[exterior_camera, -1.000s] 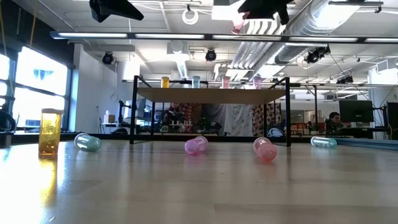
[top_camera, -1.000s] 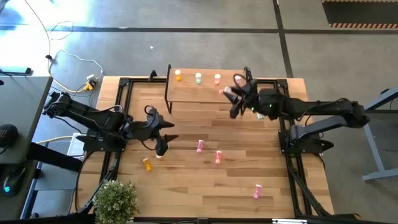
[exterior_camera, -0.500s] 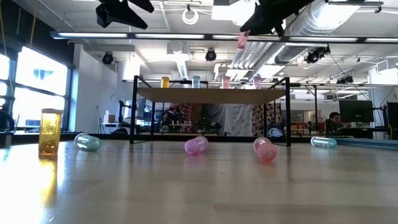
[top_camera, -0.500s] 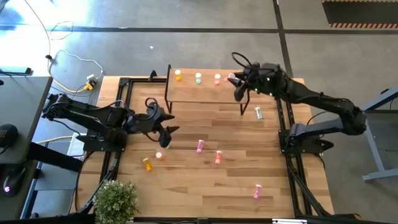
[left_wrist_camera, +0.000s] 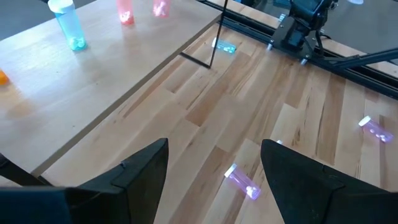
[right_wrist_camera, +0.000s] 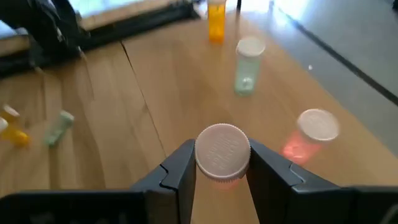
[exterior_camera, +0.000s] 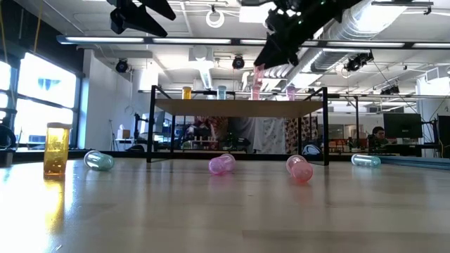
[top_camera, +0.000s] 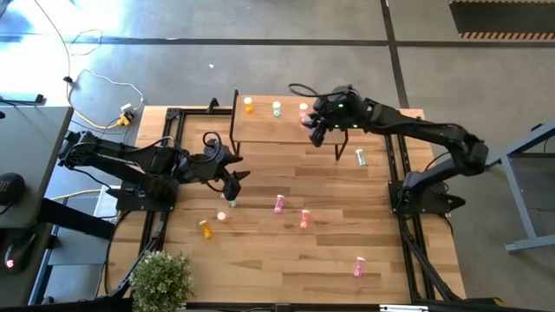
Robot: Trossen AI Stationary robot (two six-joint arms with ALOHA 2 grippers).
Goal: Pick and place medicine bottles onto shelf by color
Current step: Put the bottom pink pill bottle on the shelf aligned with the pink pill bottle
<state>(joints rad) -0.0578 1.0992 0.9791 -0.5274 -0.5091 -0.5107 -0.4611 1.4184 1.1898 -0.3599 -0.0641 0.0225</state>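
Right gripper (top_camera: pixel 311 124) swung left over the shelf (top_camera: pixel 277 128) at upper centre, fingers clamped on a salmon-red bottle (right_wrist_camera: pixel 222 154) beside three standing ones, left gripper (top_camera: pixel 232 178) backed off middle left, fingers part open, other bottles scattered on the table (top_camera: pixel 347 243)

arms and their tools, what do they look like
Both arms are dark, jointed and slim, with a thin black cable looping off each. The left tool and the right tool each end in two broad, flat black fingers with angular edges. No markings are visible.

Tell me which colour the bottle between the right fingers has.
Salmon-red bottle with a pale cap, best in the right wrist view.
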